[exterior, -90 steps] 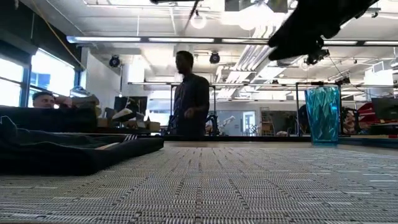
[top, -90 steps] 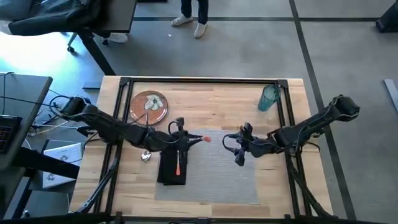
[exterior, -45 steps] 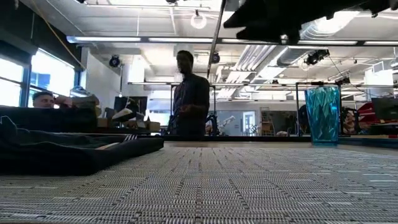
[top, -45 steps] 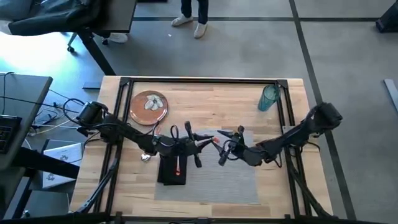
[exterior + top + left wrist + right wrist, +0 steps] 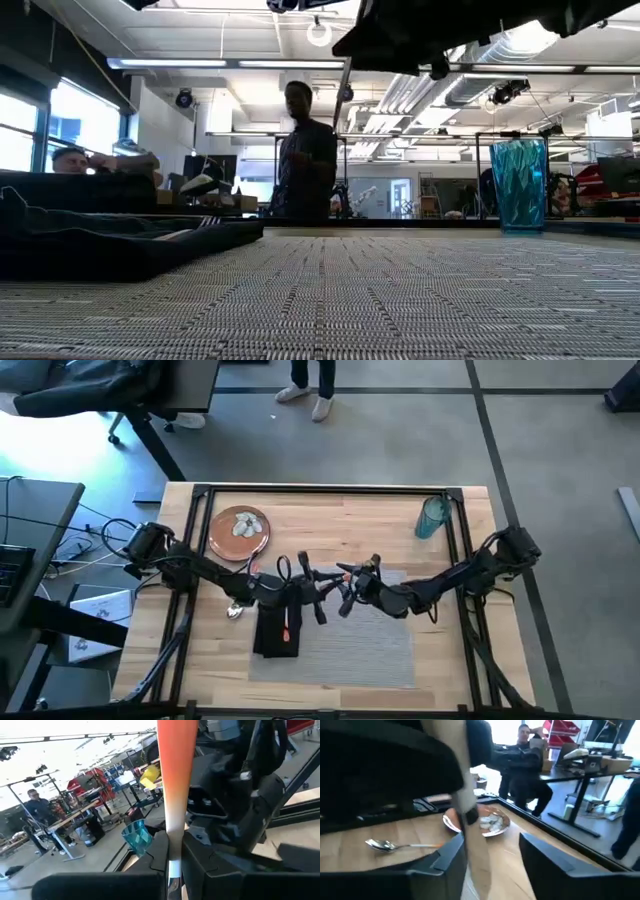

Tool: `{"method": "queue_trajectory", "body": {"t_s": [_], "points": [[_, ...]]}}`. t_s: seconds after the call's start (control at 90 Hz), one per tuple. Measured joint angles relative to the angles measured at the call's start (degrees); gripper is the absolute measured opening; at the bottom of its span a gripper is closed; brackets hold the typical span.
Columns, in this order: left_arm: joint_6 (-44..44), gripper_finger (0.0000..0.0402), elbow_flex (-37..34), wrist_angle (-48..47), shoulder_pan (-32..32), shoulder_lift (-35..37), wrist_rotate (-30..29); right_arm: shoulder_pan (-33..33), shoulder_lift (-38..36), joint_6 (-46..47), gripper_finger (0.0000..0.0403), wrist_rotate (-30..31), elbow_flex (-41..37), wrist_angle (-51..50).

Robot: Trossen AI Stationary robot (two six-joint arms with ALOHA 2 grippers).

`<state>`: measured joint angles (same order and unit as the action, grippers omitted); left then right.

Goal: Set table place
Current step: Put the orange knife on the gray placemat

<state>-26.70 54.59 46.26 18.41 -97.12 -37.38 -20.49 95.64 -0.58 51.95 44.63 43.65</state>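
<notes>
Holding utensil mid-air btw both grippers

L gripper [image 5: 318, 586] hangs above the placemat [image 5: 355, 645], clamped on an orange-handled utensil [image 5: 175, 785]. In the L wrist view its fingers [image 5: 159, 854] pinch the utensil right where orange handle meets bare metal, and the handle runs up and away from them. Fork or knife: can't tell.

R gripper [image 5: 345, 598] sits just beside L gripper, tip to tip w/ it, also off the table [image 5: 330, 510]. Its fingers [image 5: 447, 857] are spread wide in the R wrist view. A pale blurred strip of the utensil stands btw them, close to one finger, w/ clear space to the other. Contact w/ that finger: can't tell.

Below and a bit to the L-arm side of the L gripper lies the black napkin [image 5: 272, 632], on that end of the placemat. A 2nd orange-handled piece [image 5: 286, 626] rests on it.

Further out past the napkin, on bare wood beside the L forearm, is the spoon [image 5: 235, 611]. Beyond that, toward the far edge, is the orange-brown plate [image 5: 239, 531], w/ pale bits on it.

Well apart from the R gripper, near the far corner on the R arm's side, the teal tumbler [image 5: 432, 517] stands upright off the mat.

Room behind: a person [image 5: 305, 160] stands beyond the table, and another [image 5: 525, 765] sits at a desk.
</notes>
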Motion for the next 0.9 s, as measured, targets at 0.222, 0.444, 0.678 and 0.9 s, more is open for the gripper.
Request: {"method": "queue_trajectory", "body": {"t_s": [0.222, 0.444, 0.678, 0.9], "points": [[0.1, 0.0015, 0.0, 0.1, 0.0, 0.0, -0.2, 0.0, 0.0, -4.7, 0.0015, -0.1, 0.0, -0.3], [0.8, 0.0034, 0.0, -0.1, 0.1, 0.0, 0.0, -0.1, -0.2, -12.2, 0.0001, 0.0, 0.0, -0.9], [1.3, 0.0096, 0.1, -5.2, 2.4, 1.8, -2.0, -1.8, -1.8, -19.7, 0.0, 0.1, -0.1, -3.5], [5.9, 0.0143, 0.1, -16.9, 5.8, 7.0, -3.8, -4.2, -7.4, -20.0, 0.0, 0.0, -0.1, -19.1]]}}
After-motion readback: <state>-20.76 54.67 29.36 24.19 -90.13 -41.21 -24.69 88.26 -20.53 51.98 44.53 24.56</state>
